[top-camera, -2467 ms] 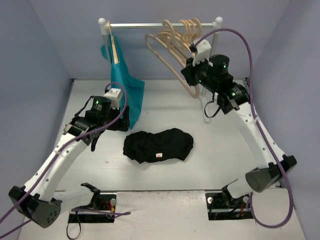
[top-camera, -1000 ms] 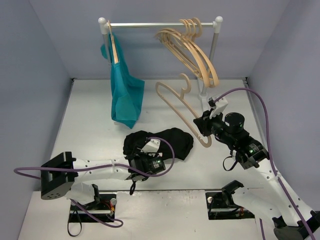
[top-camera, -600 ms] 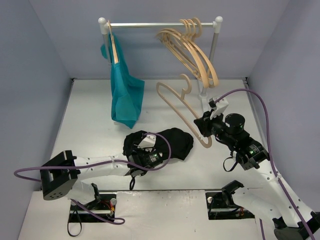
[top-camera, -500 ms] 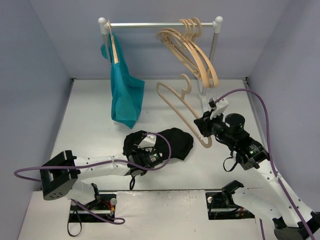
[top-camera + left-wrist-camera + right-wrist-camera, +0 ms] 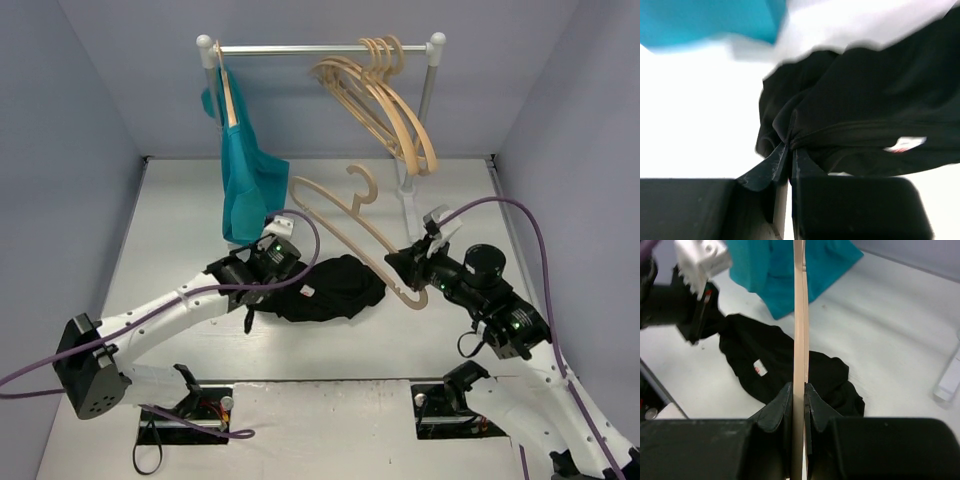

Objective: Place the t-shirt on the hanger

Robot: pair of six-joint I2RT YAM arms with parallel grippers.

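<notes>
The t-shirt [image 5: 335,290] lay bunched in a black heap on the desk [image 5: 180,230], near the middle, just in front of the hem of a teal garment [image 5: 250,190]. Its small white label [image 5: 905,144] showed in the folds. There was a reddish mark on it, but any writing was too blurred to read. I saw no other lettering.

My left arm reached from its base at the near left corner across the desk to the shirt's left end, with the wrist low. My left gripper [image 5: 788,149] was clamped tight on a fold of the black cloth, which was gathered into a pinch between the fingertips.

My right arm rose from its base at the near right and bent back toward the middle. My right gripper [image 5: 799,390] was closed narrowly on the hanger [image 5: 350,225], near the end of one curved arm. In the wrist view the pale wood ran edge-on up between the fingers. The hanger was held tilted in the air, with its gripped end by the shirt's right end and its hook raised toward the back.

Behind, the teal garment and several more hangers [image 5: 385,100] hung from a rail [image 5: 320,48].
</notes>
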